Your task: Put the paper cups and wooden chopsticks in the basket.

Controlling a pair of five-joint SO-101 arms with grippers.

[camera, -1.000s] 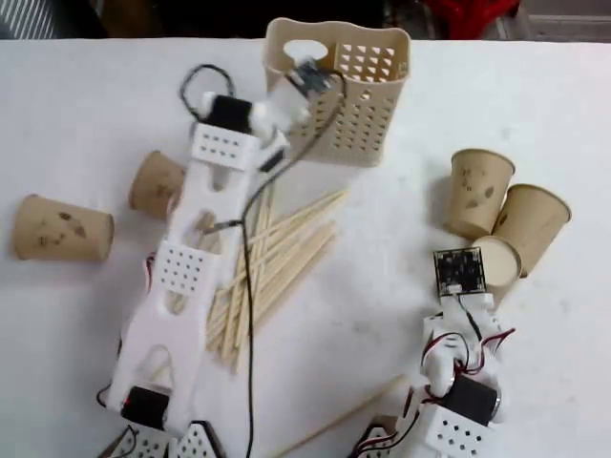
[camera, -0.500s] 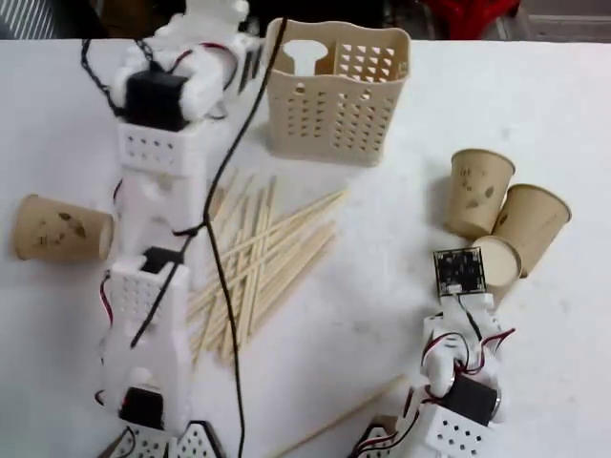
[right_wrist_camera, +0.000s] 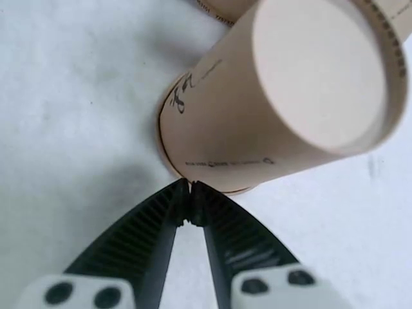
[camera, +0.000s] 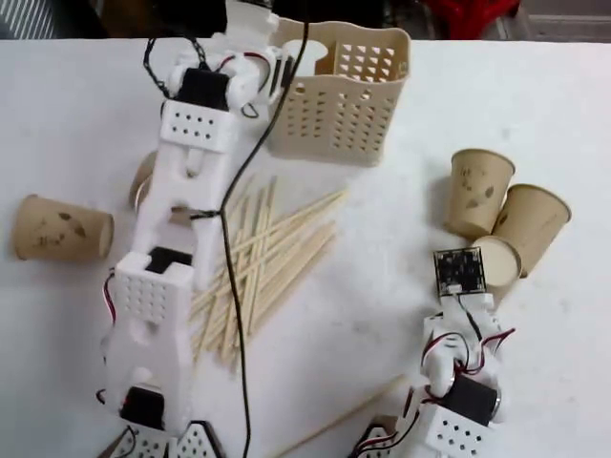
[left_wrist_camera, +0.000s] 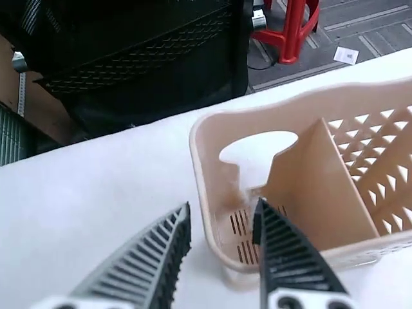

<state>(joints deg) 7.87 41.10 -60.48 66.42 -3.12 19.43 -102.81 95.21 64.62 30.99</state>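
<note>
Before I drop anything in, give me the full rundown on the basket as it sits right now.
The basket is cream plastic and stands upright at the table's far edge. Its walls are perforated and its rim is wavy, with an oval handle cutout in one end wall. A divider splits the inside, and nothing shows in the parts visible. The left gripper, open, hangs by the handle end; contact cannot be judged.

High view: paper cup [camera: 141, 186] left of centre, mostly hidden behind left arm [camera: 181, 210]. Chopstick pile [camera: 272, 253] partly under same arm. Basket [camera: 353, 105] upper-left corner covered by arm. Lone chopstick [camera: 334, 418] at lower centre, lower end cut by bottom edge. Left wrist view: basket cropped by frame edge. Right wrist view: second cup [right_wrist_camera: 222, 8] cropped by frame edge.
</note>
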